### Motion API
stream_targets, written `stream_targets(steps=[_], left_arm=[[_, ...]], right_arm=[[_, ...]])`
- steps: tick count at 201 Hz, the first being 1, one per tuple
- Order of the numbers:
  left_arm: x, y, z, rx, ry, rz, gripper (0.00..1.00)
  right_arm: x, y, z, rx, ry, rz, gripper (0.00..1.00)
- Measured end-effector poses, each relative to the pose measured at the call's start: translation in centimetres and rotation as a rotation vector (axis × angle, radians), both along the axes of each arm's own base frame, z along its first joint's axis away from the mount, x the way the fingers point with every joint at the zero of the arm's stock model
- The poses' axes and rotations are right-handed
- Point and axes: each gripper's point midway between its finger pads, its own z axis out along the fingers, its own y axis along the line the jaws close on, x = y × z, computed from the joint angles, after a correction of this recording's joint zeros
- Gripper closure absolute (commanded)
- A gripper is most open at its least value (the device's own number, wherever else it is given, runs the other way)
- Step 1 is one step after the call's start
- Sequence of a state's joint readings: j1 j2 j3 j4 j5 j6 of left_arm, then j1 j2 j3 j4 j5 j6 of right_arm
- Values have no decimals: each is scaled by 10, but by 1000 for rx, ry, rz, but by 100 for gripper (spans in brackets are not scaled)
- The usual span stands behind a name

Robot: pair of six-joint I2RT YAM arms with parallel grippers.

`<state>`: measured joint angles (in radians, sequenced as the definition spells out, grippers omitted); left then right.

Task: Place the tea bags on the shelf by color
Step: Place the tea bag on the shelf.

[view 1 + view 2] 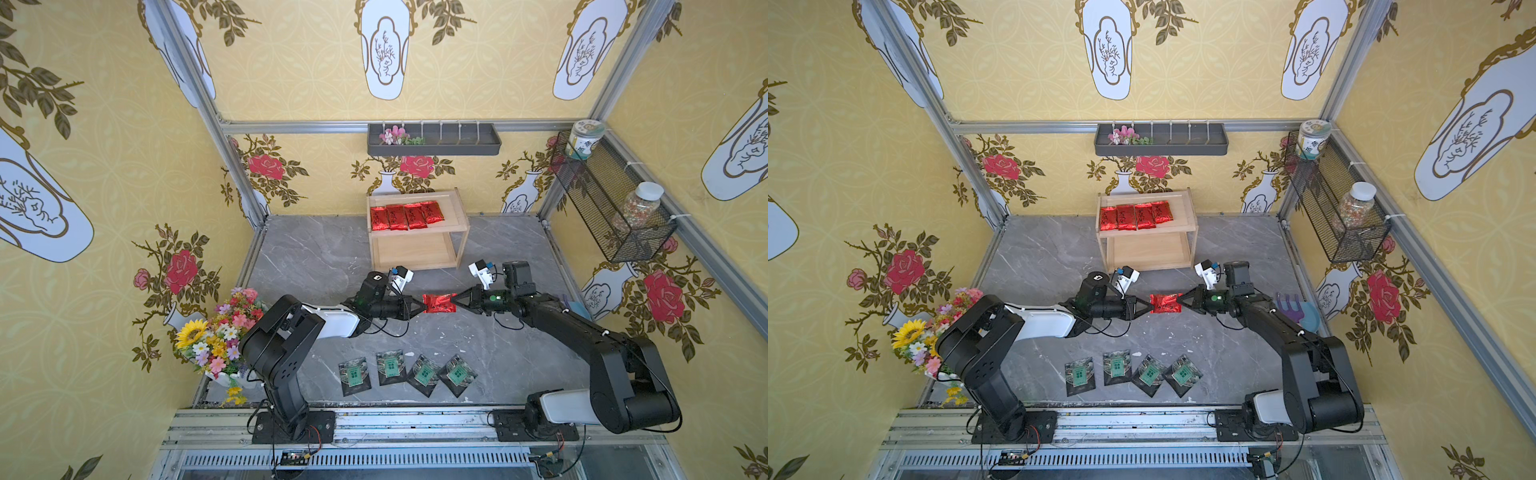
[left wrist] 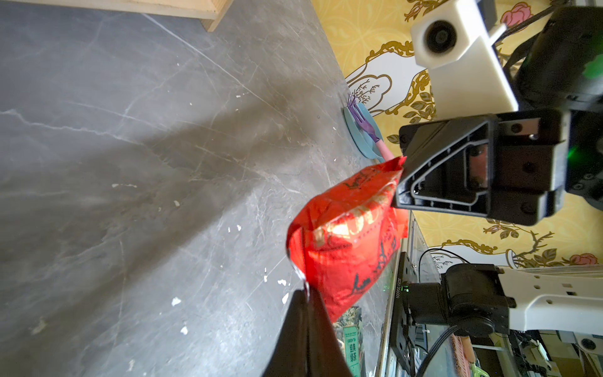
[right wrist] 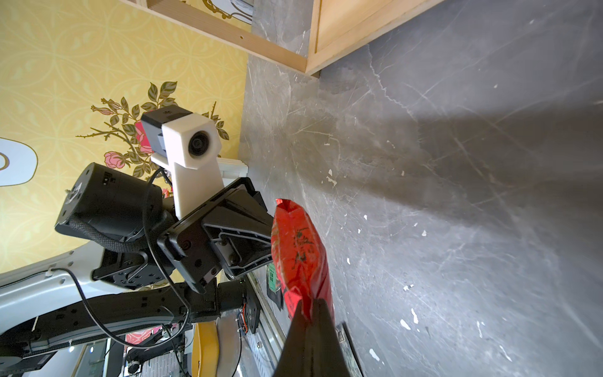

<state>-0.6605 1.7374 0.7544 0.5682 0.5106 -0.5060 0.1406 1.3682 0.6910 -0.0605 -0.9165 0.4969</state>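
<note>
- The shiny red oblong foil sachet (image 1: pixel 439 303) hangs clear of the grey marbled desk (image 1: pixel 311 257), stretched between both tools in front of the small two-tier light wooden shelf (image 1: pixel 455 210).
- The left tool (image 1: pixel 425 306) pinches one short end; the right tool (image 1: pixel 453 306) is clenched on the opposite end.
- Four more red sachets (image 1: pixel 405 217) lie side by side on the shelf's upper board.
- Four squarer dark packets with green centre labels (image 1: pixel 405 374) lie in a row on the desk, near the arm bases.
- In the left wrist view, one packet's green label (image 2: pixel 350 349) reads "GREEN TEA". The dark script on the held sachet is not legible.
</note>
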Motion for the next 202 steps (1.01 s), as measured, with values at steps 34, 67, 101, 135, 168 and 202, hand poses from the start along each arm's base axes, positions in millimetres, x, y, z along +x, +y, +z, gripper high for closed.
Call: stream_targets(steps=[34, 67, 101, 135, 168, 202], left_arm=[[6, 6, 36, -23, -62, 53, 56], [18, 17, 82, -35, -127, 152, 49], [26, 46, 117, -37, -174, 298, 41], [30, 84, 154, -65, -253, 463, 34], [28, 109, 171, -109, -260, 579, 33], [21, 124, 173, -126, -245, 633, 32]], right_arm=[[4, -2, 19, 13, -9, -67, 100], [17, 3, 55, 63, -35, -175, 100], [45, 11, 103, 136, -101, -313, 100], [70, 18, 142, 174, -177, -462, 100], [97, 15, 143, 155, -201, -641, 100], [124, 8, 147, 166, -236, -821, 100]])
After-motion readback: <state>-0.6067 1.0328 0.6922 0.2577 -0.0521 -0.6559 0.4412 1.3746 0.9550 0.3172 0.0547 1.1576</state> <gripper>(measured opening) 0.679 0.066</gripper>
